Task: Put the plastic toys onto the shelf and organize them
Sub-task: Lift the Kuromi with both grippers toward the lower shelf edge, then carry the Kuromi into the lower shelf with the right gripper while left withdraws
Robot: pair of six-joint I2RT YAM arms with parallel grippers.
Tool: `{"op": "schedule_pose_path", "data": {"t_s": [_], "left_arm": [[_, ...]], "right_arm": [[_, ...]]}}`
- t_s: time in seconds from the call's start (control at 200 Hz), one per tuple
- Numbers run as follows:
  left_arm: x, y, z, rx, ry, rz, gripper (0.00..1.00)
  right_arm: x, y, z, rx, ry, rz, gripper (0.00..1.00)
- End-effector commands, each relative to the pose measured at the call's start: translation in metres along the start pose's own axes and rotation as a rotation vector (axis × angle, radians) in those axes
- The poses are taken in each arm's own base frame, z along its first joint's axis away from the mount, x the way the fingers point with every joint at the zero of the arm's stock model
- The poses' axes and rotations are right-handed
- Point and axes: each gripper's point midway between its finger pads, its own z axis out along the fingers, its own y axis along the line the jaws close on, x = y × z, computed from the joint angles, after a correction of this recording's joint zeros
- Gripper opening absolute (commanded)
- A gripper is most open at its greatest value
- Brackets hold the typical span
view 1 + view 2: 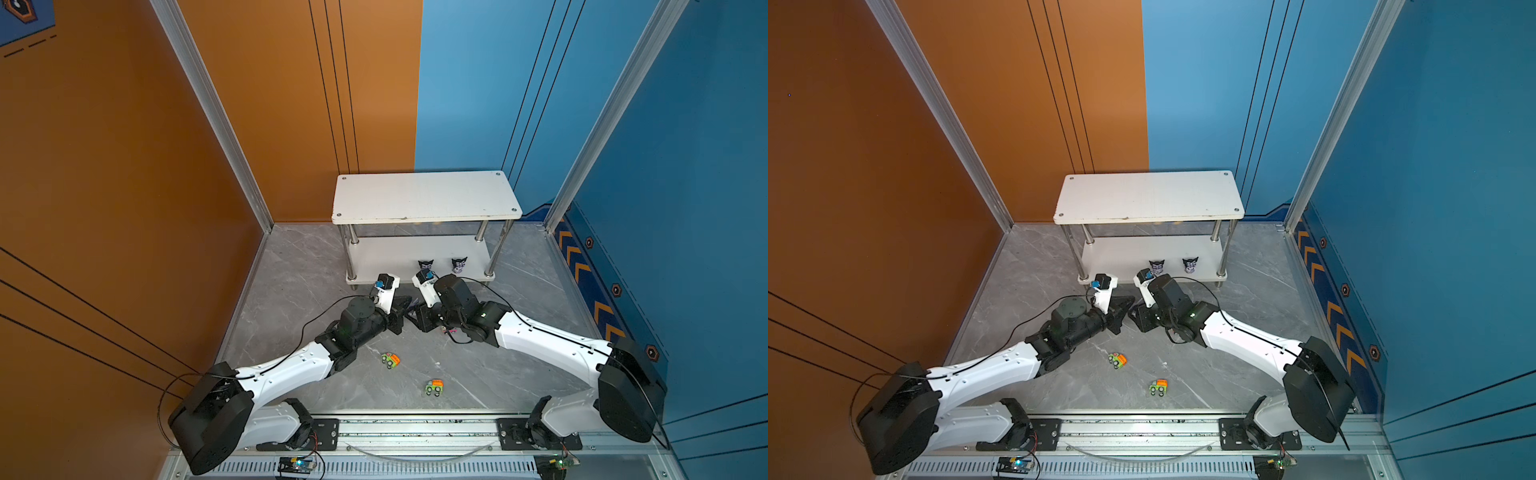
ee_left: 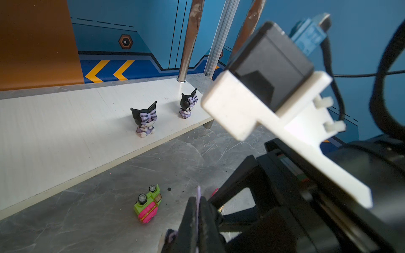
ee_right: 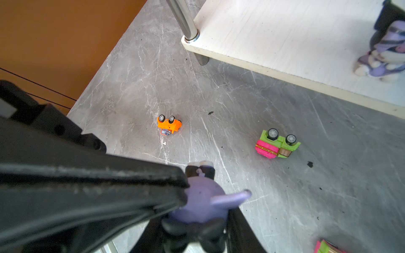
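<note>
My left gripper (image 1: 406, 306) (image 2: 198, 200) and right gripper (image 1: 419, 314) (image 3: 195, 223) meet tip to tip above the floor in front of the white shelf (image 1: 424, 195) (image 1: 1148, 195). Between them is a black-and-purple figurine (image 3: 203, 201). The left jaws pinch a thin purple part of it, and the right jaws are closed around its body. Two more figurines (image 1: 425, 264) (image 1: 459, 264) stand on the lower tier (image 2: 65, 122). A green-and-pink truck (image 2: 148, 206) (image 3: 277, 144) lies on its side and an orange car (image 3: 168, 124) lies wheels up on the floor.
Two green-and-orange cars (image 1: 390, 359) (image 1: 434, 387) sit on the grey floor nearer the arm bases. Another pink-and-green toy (image 3: 326, 247) shows at the edge of the right wrist view. Chrome posts (image 1: 351, 232) hold up the shelf's top tier. Orange and blue walls enclose the cell.
</note>
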Motion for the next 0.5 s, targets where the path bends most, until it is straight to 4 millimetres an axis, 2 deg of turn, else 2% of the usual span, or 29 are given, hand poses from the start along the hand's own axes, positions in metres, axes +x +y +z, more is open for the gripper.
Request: {"op": "schedule_pose_path", "data": {"t_s": [0.0, 0.06, 0.07, 0.075, 0.08, 0.09, 0.27, 0.375, 0.491], "left_arm": [[-0.012, -0.007, -0.006, 0.039, -0.033, -0.012, 0.39], [-0.016, -0.005, -0.010, 0.024, -0.053, -0.009, 0.55], [-0.018, -0.004, -0.011, 0.021, -0.059, -0.009, 0.66], [-0.019, -0.004, -0.012, 0.019, -0.062, -0.008, 0.83], [-0.019, -0.004, -0.013, 0.017, -0.065, -0.007, 0.92], [-0.021, -0.003, -0.014, 0.014, -0.071, -0.006, 1.00], [-0.047, 0.019, -0.048, -0.128, -0.168, 0.023, 0.98], [-0.059, 0.038, -0.077, -0.259, -0.217, 0.029, 0.98], [-0.061, 0.054, -0.102, -0.364, -0.244, 0.034, 0.98]], "right_arm": [[-0.018, -0.003, -0.007, 0.048, -0.074, -0.008, 0.14], [-0.019, -0.006, -0.006, 0.062, -0.085, 0.001, 0.12], [-0.018, -0.006, -0.005, 0.064, -0.084, 0.003, 0.12], [-0.019, -0.006, -0.005, 0.065, -0.087, 0.003, 0.12], [-0.019, -0.007, -0.005, 0.066, -0.088, 0.004, 0.12], [-0.019, -0.007, -0.004, 0.069, -0.091, 0.006, 0.12], [-0.033, -0.011, 0.007, 0.114, -0.142, 0.010, 0.09], [-0.044, -0.015, 0.022, 0.177, -0.176, 0.011, 0.07], [-0.061, -0.019, 0.046, 0.271, -0.222, 0.017, 0.07]]}}
